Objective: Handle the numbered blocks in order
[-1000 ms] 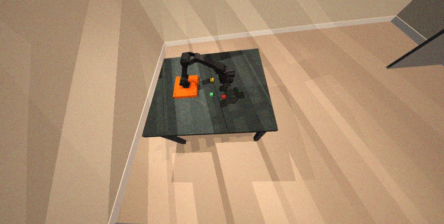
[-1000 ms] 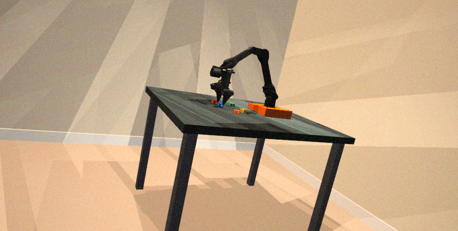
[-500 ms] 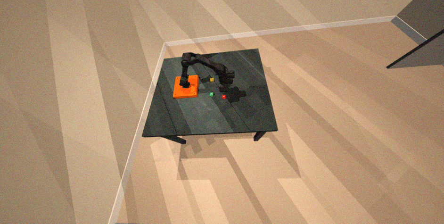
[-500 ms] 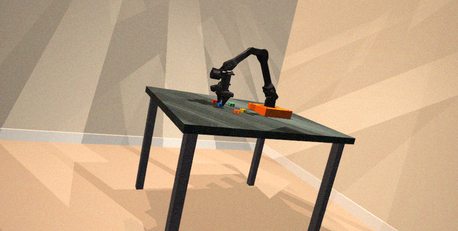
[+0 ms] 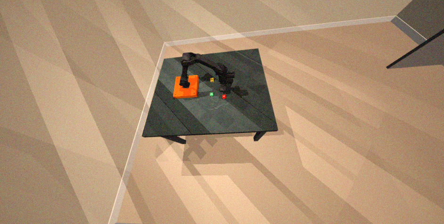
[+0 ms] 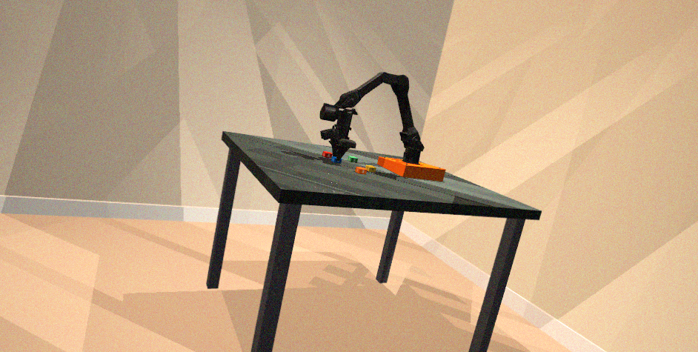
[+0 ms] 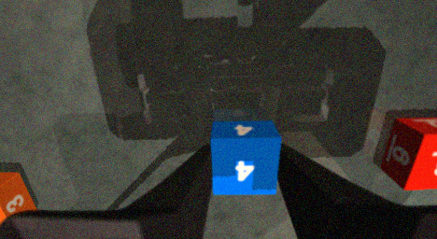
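My gripper (image 6: 337,156) (image 7: 243,151) is shut on the blue block (image 6: 336,159) (image 7: 245,153), one finger against each side. The block shows a white 4 and appears to rest on the table; the arm hides it in the top view. The orange block (image 6: 360,170) (image 7: 10,194) shows a 3, at the left edge of the wrist view. The red block (image 5: 223,96) (image 6: 327,154) (image 7: 422,162), at the right edge of the wrist view, shows a barred digit, 6 or 9. The green block (image 5: 211,94) (image 6: 353,158) and yellow block (image 5: 211,79) (image 6: 370,168) show no readable digit.
The arm stands on an orange base plate (image 5: 177,92) (image 6: 423,172) on the dark table (image 5: 217,121) (image 6: 302,178). The red and green blocks stand near the gripper; the yellow and orange ones stand nearer the table edge facing the exterior camera. Shadows cross the table.
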`<act>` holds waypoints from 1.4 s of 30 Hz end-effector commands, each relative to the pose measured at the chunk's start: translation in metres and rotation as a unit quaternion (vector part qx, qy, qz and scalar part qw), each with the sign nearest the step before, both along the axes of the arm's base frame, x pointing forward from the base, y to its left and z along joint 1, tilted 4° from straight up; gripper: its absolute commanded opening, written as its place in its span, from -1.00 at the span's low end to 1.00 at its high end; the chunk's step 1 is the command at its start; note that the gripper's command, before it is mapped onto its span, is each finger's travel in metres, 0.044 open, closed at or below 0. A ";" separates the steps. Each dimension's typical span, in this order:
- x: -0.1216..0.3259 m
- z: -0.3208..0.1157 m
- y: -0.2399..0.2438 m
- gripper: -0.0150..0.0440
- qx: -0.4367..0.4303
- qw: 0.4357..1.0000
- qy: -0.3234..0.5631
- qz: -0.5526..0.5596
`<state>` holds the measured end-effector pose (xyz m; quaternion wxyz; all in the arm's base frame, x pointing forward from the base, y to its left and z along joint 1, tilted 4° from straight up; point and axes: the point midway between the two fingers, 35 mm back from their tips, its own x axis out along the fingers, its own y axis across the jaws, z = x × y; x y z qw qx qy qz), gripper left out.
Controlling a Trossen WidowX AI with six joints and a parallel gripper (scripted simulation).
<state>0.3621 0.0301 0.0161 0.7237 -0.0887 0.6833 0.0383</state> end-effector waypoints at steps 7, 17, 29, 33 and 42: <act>0.000 0.000 0.000 -0.08 0.000 1.000 0.000 0.002; -0.001 0.013 0.001 -0.08 0.000 1.000 0.000 0.002; -0.001 0.015 0.001 -0.08 0.000 1.000 0.000 0.002; -0.001 0.013 0.001 -0.08 0.000 1.000 0.000 0.002; 0.000 0.000 0.000 -0.08 0.000 1.000 0.000 0.002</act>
